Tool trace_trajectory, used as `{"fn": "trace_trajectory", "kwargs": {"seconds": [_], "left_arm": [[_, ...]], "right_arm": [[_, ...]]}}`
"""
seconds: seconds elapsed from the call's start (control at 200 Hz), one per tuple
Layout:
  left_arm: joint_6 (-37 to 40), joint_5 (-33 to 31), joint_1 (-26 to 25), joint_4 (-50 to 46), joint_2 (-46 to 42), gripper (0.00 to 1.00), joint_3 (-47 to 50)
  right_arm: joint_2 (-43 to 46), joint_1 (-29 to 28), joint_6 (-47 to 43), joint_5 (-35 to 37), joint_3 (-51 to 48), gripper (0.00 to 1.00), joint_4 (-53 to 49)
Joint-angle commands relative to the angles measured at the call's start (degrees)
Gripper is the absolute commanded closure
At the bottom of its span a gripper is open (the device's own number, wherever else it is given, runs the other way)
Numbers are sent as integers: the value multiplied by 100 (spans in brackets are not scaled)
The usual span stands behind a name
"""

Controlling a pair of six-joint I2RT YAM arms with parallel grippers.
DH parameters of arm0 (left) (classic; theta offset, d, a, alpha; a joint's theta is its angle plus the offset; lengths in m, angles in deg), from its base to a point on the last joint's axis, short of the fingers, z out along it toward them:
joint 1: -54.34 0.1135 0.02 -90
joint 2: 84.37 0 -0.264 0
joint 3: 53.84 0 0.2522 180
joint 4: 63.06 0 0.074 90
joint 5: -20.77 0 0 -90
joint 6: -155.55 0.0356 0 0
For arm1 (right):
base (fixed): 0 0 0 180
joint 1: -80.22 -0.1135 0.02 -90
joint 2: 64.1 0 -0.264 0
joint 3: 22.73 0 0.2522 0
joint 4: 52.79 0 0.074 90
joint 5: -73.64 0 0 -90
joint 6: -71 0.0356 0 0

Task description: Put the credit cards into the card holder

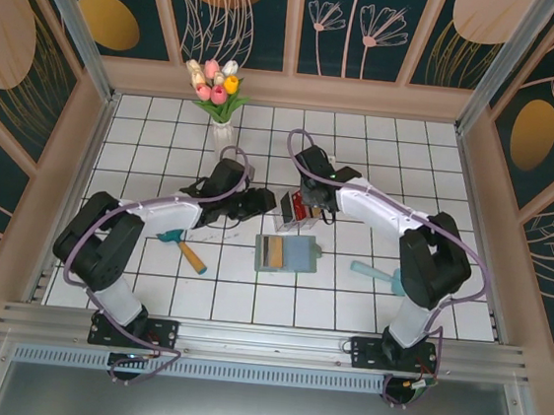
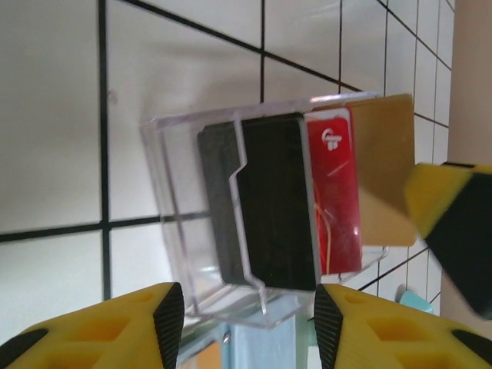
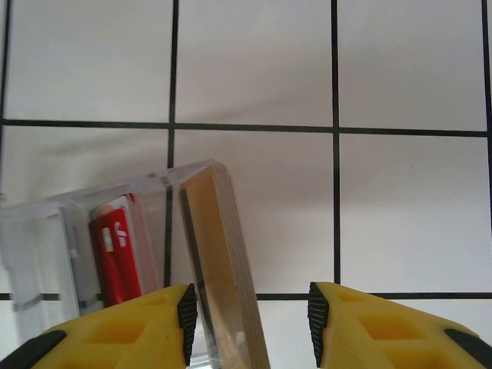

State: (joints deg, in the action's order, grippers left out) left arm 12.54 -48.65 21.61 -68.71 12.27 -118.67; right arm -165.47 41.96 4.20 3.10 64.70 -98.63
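While the left fingers point(image 2: 115, 327) stand spread around the end of a clear, glossy plastic box point(image 2: 171, 192), the right fingers point(image 3: 384, 327) gape around its other end. Inside are thin rectangles: a stack with a red card point(image 2: 338, 200) in front, a stack of tan cards point(image 2: 388, 177) and dark grey cards point(image 2: 273, 200) too overlapped to count. 1 flat sage card holder point(image 1: 300, 255) lies open on the tiled tabletop point(image 1: 164, 146), near the box.

Red card point(image 3: 115, 257) in clear box point(image 3: 38, 238)

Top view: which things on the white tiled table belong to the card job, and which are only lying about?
For the job:
flat sage-green bifold card holder
red, tan and dark plastic cards
clear plastic box holding them

Lying about:
small hammer with wooden handle
teal elongated object
white vase of tulips
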Motion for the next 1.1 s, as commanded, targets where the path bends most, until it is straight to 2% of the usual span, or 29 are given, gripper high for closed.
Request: {"fn": "trace_trajectory", "kwargs": {"seconds": [0.0,0.13,0.25,0.375,0.475,0.831,1.091], "left_arm": [[82,155,17,5,362,49,-411],[54,-45,17,-96,489,50,-430],[-85,-238,25,-50,471,50,-371],[-204,-243,86,103,435,50,-212],[-283,-215,187,155,436,51,-130],[-368,-422,334,237,190,52,231],[-361,-510,364,243,-31,52,299]], "right_arm": [[-116,41,-96,-15,148,55,-300],[117,-70,19,84,255,55,-289],[221,-222,-26,-106,369,54,-214],[83,-395,-83,-596,458,55,-38],[-114,-435,5,-891,479,60,99],[-881,-665,-11,-320,935,63,-263],[-1079,-757,-9,-104,1035,64,-344]]}}
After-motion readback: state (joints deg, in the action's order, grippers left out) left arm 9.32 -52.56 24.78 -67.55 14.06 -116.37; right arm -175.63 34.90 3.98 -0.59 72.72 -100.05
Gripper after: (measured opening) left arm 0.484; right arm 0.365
